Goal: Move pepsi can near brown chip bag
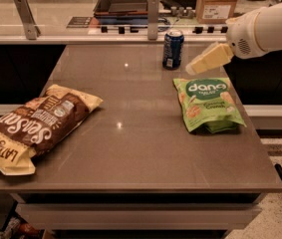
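The pepsi can (173,49) stands upright at the far edge of the brown table (145,148), dark blue with a silver top. The brown chip bag (36,126) lies flat at the table's left front, with pale yellow ends and white lettering. My gripper (203,62) reaches in from the right on a white arm (265,26). Its pale yellow tip hangs above the table just right of the can, a short gap away, and it holds nothing.
A green "dang" bag (209,103) lies on the right side of the table, just below the gripper. A counter with a dark tray (123,3) and a cardboard box (219,3) runs behind the table's far edge.
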Robot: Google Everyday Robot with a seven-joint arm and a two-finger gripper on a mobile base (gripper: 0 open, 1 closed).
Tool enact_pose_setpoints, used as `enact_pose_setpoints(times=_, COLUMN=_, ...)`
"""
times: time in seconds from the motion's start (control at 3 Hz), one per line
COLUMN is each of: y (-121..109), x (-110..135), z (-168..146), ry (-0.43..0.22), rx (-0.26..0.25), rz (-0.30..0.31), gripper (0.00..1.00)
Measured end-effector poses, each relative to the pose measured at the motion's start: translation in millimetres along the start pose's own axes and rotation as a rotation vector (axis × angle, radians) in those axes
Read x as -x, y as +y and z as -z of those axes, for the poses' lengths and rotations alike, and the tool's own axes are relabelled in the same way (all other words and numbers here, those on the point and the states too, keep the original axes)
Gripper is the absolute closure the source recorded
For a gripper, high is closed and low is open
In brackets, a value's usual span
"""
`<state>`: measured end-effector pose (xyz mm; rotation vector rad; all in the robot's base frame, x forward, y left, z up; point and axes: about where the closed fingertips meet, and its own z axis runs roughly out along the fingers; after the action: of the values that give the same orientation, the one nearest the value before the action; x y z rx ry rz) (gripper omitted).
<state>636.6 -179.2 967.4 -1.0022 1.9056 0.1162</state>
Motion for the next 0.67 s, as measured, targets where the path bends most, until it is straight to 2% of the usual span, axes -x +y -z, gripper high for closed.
enact_pose_setpoints(times=0.33, y=-32, x=10, z=-36, ry=-0.132, rx=-0.074, rz=-0.041, gripper=0.0)
enact_pose_setpoints(times=0.67, y=-45, x=16, z=-40, ry=-0.168, rx=-0.122, rz=-0.048, gripper=0.0)
